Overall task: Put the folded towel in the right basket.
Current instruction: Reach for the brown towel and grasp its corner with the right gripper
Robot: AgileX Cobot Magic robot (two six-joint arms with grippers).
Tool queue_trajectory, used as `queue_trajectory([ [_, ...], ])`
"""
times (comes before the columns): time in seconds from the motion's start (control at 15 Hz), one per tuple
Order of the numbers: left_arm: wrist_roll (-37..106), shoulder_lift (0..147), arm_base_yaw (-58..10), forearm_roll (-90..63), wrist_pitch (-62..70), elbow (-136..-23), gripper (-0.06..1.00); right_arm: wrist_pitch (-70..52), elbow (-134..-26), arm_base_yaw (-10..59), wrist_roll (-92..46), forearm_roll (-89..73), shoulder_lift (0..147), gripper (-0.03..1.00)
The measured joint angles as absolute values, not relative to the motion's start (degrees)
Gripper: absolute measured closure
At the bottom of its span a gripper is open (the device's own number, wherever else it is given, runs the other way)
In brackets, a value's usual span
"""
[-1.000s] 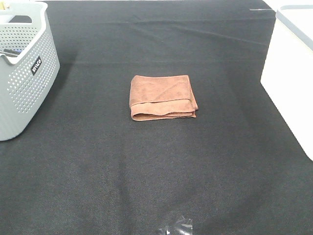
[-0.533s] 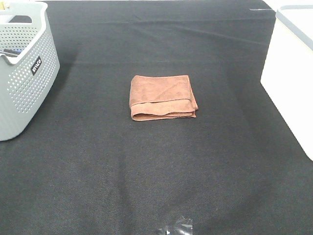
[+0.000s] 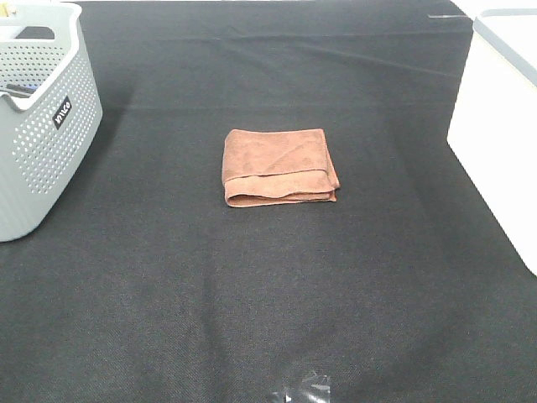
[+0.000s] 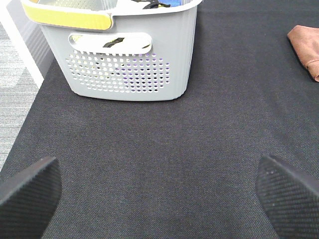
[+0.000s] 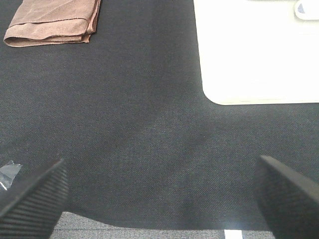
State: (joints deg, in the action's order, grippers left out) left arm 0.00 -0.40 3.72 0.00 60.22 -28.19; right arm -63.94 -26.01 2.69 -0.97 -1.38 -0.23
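The folded brown towel [image 3: 279, 165] lies flat on the black cloth in the middle of the table. It also shows in the right wrist view [image 5: 54, 21] and at the edge of the left wrist view [image 4: 307, 44]. The white right basket [image 3: 502, 126] stands at the right edge; its wall shows in the right wrist view [image 5: 254, 55]. My left gripper [image 4: 159, 191] is open and empty near the table's front left. My right gripper [image 5: 159, 196] is open and empty near the front right edge. Neither arm shows in the exterior high view.
A grey perforated basket [image 3: 38, 109] with a yellow-rimmed top stands at the back left, also in the left wrist view [image 4: 124, 50]. A scrap of clear tape [image 3: 302, 389] lies at the front edge. The table's front edge shows in the right wrist view [image 5: 149, 226].
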Motion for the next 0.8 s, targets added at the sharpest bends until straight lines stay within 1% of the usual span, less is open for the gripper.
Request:
queue_trajectory([
  [0.8,0.0,-0.4,3.7,0.0,60.2,-28.2,-0.05,-63.9,-26.0,2.7,-1.0,-1.4,-0.2,0.0],
])
